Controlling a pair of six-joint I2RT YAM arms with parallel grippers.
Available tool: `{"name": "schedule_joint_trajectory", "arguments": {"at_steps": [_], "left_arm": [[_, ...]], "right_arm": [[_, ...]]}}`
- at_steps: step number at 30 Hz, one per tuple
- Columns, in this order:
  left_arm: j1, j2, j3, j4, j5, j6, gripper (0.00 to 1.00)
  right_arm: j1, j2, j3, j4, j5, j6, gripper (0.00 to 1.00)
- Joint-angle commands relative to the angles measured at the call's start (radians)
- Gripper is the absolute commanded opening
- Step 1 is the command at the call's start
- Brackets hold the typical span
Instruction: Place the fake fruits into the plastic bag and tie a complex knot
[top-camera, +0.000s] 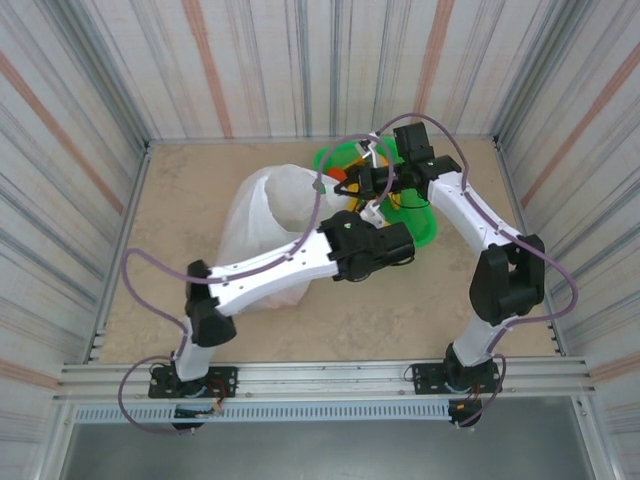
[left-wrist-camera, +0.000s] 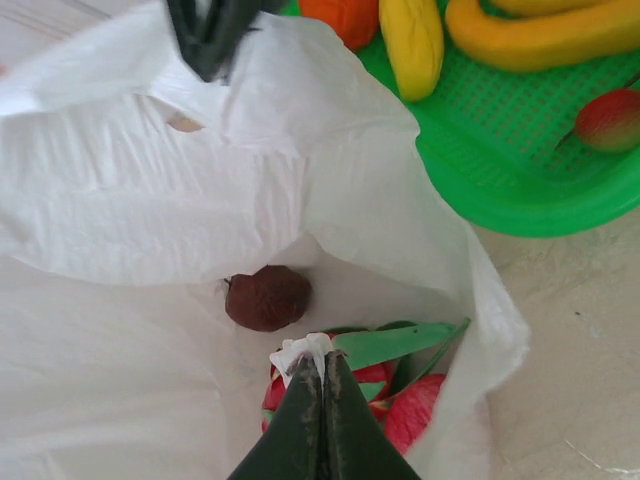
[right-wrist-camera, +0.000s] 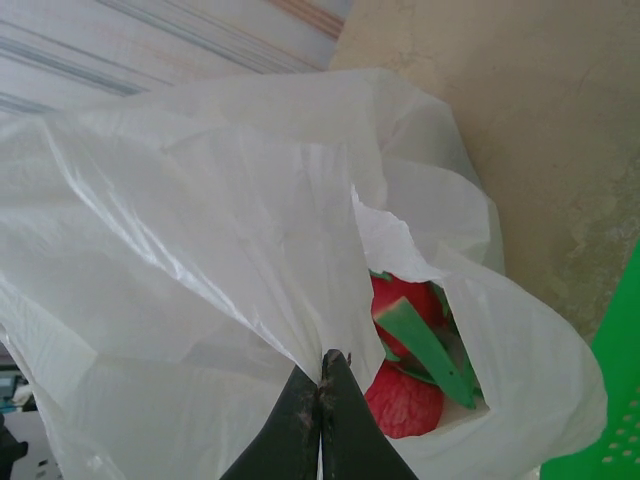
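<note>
On the tan desk (top-camera: 450, 300) the plastic bag (top-camera: 262, 215) lies open against the green basket (left-wrist-camera: 500, 170). The left gripper (left-wrist-camera: 322, 362) and right gripper (right-wrist-camera: 322, 365) are each pinched together on the bag's mouth edge. Bananas (left-wrist-camera: 540, 35) and an orange fruit (left-wrist-camera: 345, 15) sit in the basket; a pink-red fruit (left-wrist-camera: 410, 410) and a dark maroon fruit (left-wrist-camera: 267, 297) lie inside the bag
</note>
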Motion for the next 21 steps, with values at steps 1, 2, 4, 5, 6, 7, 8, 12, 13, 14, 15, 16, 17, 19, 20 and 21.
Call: {"name": "schedule_joint_trajectory", "arguments": {"at_steps": [1, 2, 4, 5, 6, 7, 8, 12, 13, 14, 15, 16, 17, 19, 20, 21], "left_arm": [[-0.010, -0.230, -0.078, 0.217, 0.012, 0.224, 0.00], [-0.010, -0.306, -0.133, 0.319, 0.057, 0.303, 0.00], [-0.007, -0.443, -0.232, 0.483, 0.140, 0.405, 0.00], [-0.002, -0.506, -0.275, 0.553, 0.186, 0.444, 0.00], [0.005, -0.558, -0.299, 0.595, 0.224, 0.467, 0.00], [0.020, -0.606, -0.319, 0.624, 0.267, 0.486, 0.00], [0.038, -0.649, -0.333, 0.642, 0.313, 0.498, 0.00], [0.134, -0.788, -0.385, 0.714, 0.507, 0.533, 0.00], [0.169, -0.817, -0.391, 0.726, 0.555, 0.539, 0.00], [0.214, -0.843, -0.395, 0.732, 0.608, 0.540, 0.00], [0.259, -0.863, -0.397, 0.738, 0.657, 0.540, 0.00], [0.314, -0.885, -0.403, 0.748, 0.726, 0.534, 0.00], [0.363, -0.905, -0.408, 0.760, 0.776, 0.528, 0.00], [0.496, -0.948, -0.424, 0.792, 0.898, 0.503, 0.00], [0.551, -0.964, -0.429, 0.806, 0.946, 0.488, 0.00], [0.616, -0.979, -0.439, 0.823, 1.008, 0.470, 0.00]], "right_arm": [[-0.013, -0.079, 0.035, 0.069, -0.087, 0.094, 0.00], [-0.016, -0.091, 0.028, 0.119, -0.116, 0.148, 0.00], [-0.021, -0.109, 0.014, 0.231, -0.189, 0.256, 0.00], [-0.020, -0.116, 0.012, 0.288, -0.224, 0.307, 0.00], [-0.018, -0.123, 0.012, 0.333, -0.248, 0.346, 0.00], [-0.015, -0.131, 0.014, 0.379, -0.269, 0.384, 0.00], [-0.015, -0.139, 0.018, 0.426, -0.287, 0.424, 0.00], [-0.015, -0.140, 0.056, 0.590, -0.332, 0.586, 0.00], [-0.017, -0.136, 0.075, 0.616, -0.330, 0.616, 0.00], [-0.020, -0.130, 0.097, 0.636, -0.328, 0.640, 0.00], [-0.024, -0.128, 0.114, 0.656, -0.320, 0.663, 0.00], [-0.028, -0.122, 0.131, 0.685, -0.311, 0.690, 0.00], [-0.032, -0.119, 0.144, 0.713, -0.300, 0.717, 0.00], [-0.045, -0.114, 0.167, 0.767, -0.277, 0.771, 0.00], [-0.051, -0.114, 0.171, 0.787, -0.264, 0.824, 0.00], [-0.060, -0.117, 0.174, 0.796, -0.246, 0.848, 0.00]]}}
